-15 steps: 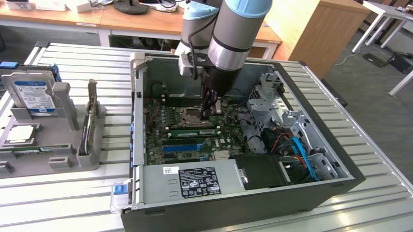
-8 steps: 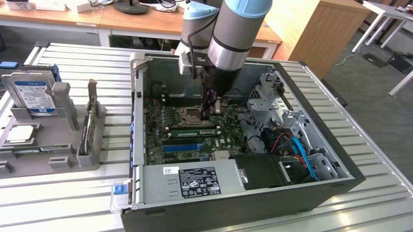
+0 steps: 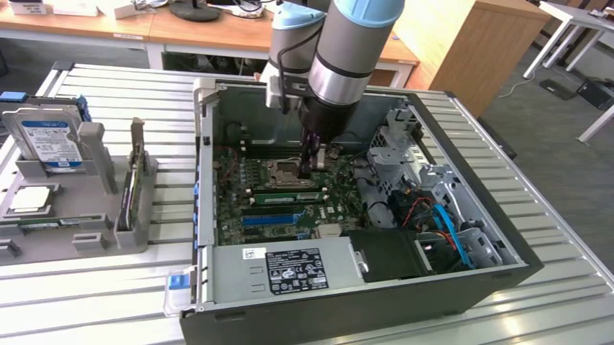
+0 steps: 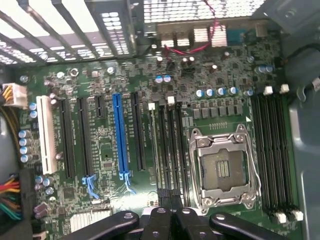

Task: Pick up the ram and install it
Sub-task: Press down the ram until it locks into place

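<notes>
Gripper [image 4: 172,207] linkage is closest to the wrist cam. Fingers are pressed together, tips down over the black memory slots [image 4: 172,150] beside the CPU socket [image 4: 223,170]. Can't tell if anything is pinched between them.

Exterior view:
- The ram [image 3: 283,195] is a green stick lying flat along the slot bank, at 6 o'clock from the socket. It looks to be sitting in a slot.
- The gripper tips are just beside it at its 1 o'clock. Can't tell whether they touch.
- The arm [image 3: 341,57] comes down into the case from 12 o'clock, near vertical.
- The long blue slot [image 3: 273,218] is at 6 o'clock from the ram, parallel to it and close by.
- The power supply [image 3: 287,269], grey with a black label, is further out at 6 o'clock, against the case edge.
- The drive cage with blue cables [image 3: 451,230] is at 3 o'clock from the board.
- The PC case [image 3: 499,248] lies on its side, open, on the slatted metal table [image 3: 556,208].
- The grey parts rack [image 3: 91,215] is at 9 o'clock from the case, just beside it. The blue-labelled hard drive [image 3: 50,140] stands upright in it, with a square chip [image 3: 29,199] lying flat at 6 o'clock from the drive.
- Wooden desks [image 3: 192,29] are at 12 o'clock, behind the table.
</notes>
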`<state>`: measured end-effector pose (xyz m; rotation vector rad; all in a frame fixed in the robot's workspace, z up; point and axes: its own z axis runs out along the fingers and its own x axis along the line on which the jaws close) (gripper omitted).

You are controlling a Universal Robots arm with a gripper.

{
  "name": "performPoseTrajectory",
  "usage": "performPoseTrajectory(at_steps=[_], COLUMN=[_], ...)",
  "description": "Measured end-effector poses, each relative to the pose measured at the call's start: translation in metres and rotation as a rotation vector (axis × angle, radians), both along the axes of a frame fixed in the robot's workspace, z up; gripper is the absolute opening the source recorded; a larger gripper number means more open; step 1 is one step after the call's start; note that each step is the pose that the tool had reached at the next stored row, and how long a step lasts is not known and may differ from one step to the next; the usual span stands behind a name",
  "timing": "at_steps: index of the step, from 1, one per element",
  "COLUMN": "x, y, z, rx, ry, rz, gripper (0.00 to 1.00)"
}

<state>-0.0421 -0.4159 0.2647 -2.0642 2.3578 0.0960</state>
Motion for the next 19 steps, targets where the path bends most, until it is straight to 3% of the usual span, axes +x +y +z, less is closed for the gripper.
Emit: performPoseTrajectory(at_steps=[19], x=[0.0], y=[0.0], z=[-0.0002], rx=[0.0001], ry=[0.0], rz=[-0.223], gripper=[0.11])
